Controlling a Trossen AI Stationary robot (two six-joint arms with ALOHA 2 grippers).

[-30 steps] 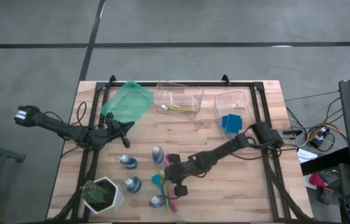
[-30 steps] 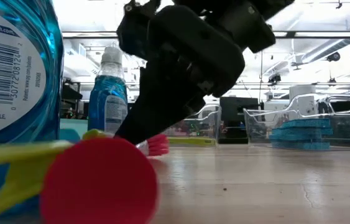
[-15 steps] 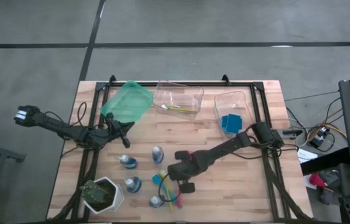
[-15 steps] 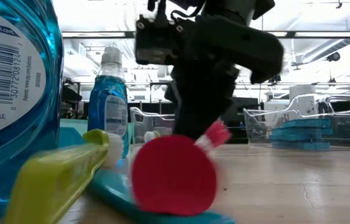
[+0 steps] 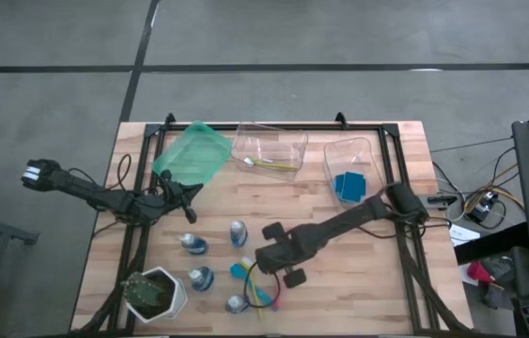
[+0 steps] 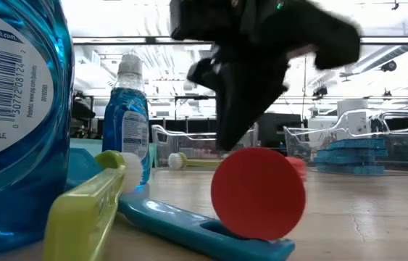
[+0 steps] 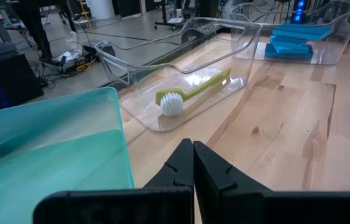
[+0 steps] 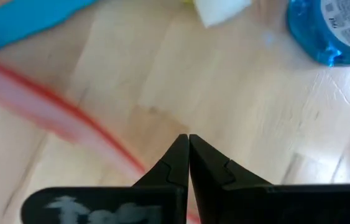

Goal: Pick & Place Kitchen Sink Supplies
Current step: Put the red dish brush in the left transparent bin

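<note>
My right gripper (image 5: 266, 260) (image 8: 186, 144) is shut low over the near middle of the table, on a pink long-handled brush (image 8: 56, 118). The brush's round handle end (image 6: 258, 192) shows above a teal brush (image 6: 189, 225), which lies on the wood beside a yellow-green brush (image 6: 88, 210). Several small bottles of blue liquid (image 5: 238, 233) (image 5: 194, 244) stand upright around them. Another yellow-green brush (image 7: 193, 87) lies in the middle clear bin. My left gripper (image 5: 187, 199) (image 7: 193, 149) is shut and waits beside the green bin (image 5: 191, 155). My right gripper comes from above, pointing down, with the pink brush's handle (image 8: 131, 163) running under its shut fingers; the fingers hide the place of contact. The handle lies across the fingers. Its round free end (image 6: 258, 192) is up off the wood, above the teal brush.
A white pot with a green plant (image 5: 154, 293) stands at the near left corner. Blue sponges (image 5: 349, 185) lie in the right clear bin (image 5: 350, 148). The teal brush lies by the bottles. Bare wood lies to the right of my right gripper.
My right gripper has turned about over the brushes, and the pink brush has swung with it: its round handle end has moved toward the table's right edge and off the yellow-green brush, to above the teal brush.
</note>
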